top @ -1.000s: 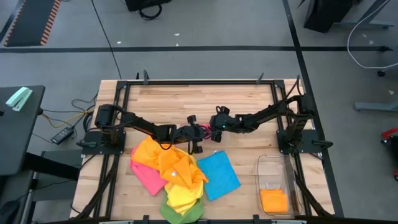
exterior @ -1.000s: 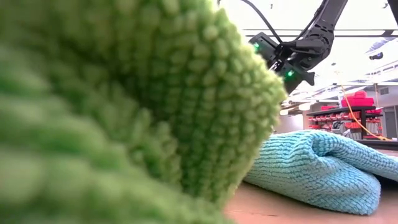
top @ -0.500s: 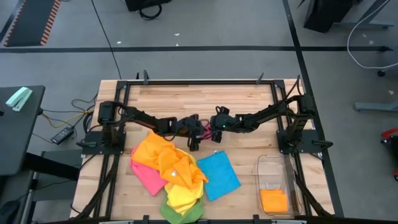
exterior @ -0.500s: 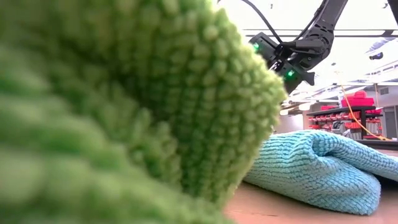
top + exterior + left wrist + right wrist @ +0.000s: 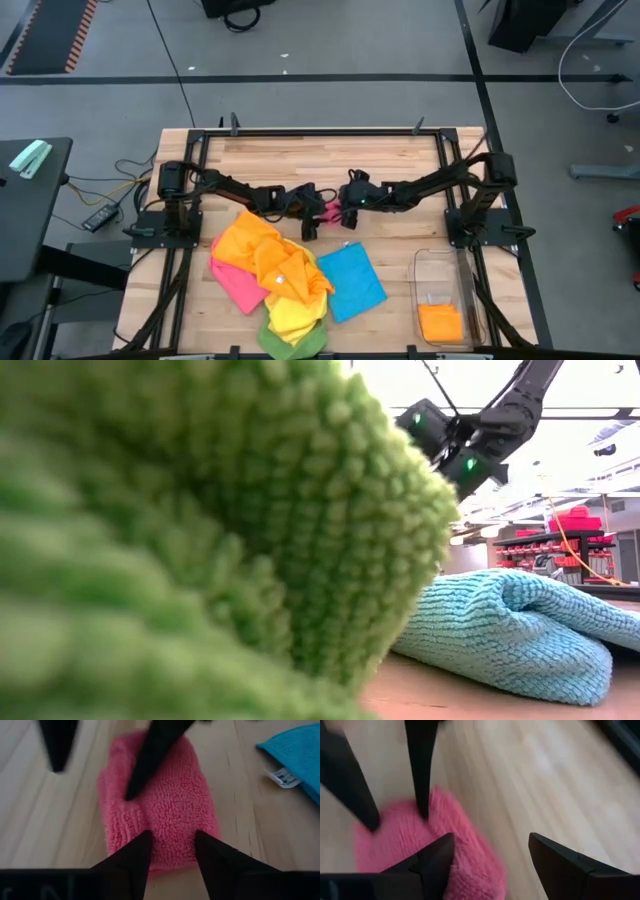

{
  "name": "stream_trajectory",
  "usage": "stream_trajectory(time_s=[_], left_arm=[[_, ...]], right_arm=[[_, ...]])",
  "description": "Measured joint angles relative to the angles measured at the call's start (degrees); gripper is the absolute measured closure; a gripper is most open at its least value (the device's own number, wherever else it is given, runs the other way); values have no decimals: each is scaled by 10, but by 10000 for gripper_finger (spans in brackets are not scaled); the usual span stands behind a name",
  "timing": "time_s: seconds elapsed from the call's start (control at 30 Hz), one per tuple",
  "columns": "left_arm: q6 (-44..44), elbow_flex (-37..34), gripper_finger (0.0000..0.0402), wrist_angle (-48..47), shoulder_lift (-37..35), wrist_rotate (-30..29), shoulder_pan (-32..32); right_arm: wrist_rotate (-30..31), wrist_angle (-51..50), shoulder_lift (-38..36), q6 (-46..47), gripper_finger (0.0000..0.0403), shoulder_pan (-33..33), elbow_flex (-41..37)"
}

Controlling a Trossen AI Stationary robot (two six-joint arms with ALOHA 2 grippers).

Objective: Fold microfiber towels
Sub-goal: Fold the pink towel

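Microfiber towels [image 5: 275, 275] lie piled on wooden table [image 5: 400, 165] over grey floor [image 5: 330, 100].

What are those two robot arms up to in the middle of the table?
Both arms meet over a small folded pink towel mid-table. The left gripper and the right gripper hover at it with fingers apart. A pile of unfolded towels and a blue towel wait nearby; an orange one lies in the clear bin.

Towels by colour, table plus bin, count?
Orange: 2, one in the pile, one in the clear bin
Pink: 2, folded, pile
Yellow: 1
Blue: 1
Green: 1
Total: 7
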Motion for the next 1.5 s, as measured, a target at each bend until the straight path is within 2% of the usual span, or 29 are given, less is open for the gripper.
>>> stream_trajectory(time_s=[0.13, 0.27, 0.4, 0.6, 0.73, 1.03, 1.13, 1.27, 1.5], left_arm=[[-11, 0, 250, -1, 0, 0, 0], [-12, 0, 256, -1, 0, 0, 0], [-17, 0, 257, -1, 0, 0, 0], [-27, 0, 251, -1, 0, 0, 0], [-27, 0, 255, -1, 0, 0, 0], [-30, -1, 261, -3, 0, -1, -6], [-30, -1, 257, -1, 0, -2, -7], [-30, -1, 257, 0, 0, -2, -6], [-31, -1, 263, 3, 0, -2, -6]], right_arm=[[7, 6, -43, 18, 137, 5, 0], [14, 15, -47, 30, 137, 14, 1], [48, 26, -15, 43, 137, 15, -8], [49, 49, 40, 82, 137, 15, -26], [53, 55, 50, 100, 137, 16, -31], [76, 46, -55, 40, 137, 15, -33], [75, 37, -64, 33, 137, 15, -33], [74, 9, -39, 56, 137, 15, -35], [75, 27, 23, 126, 137, 15, -54]])
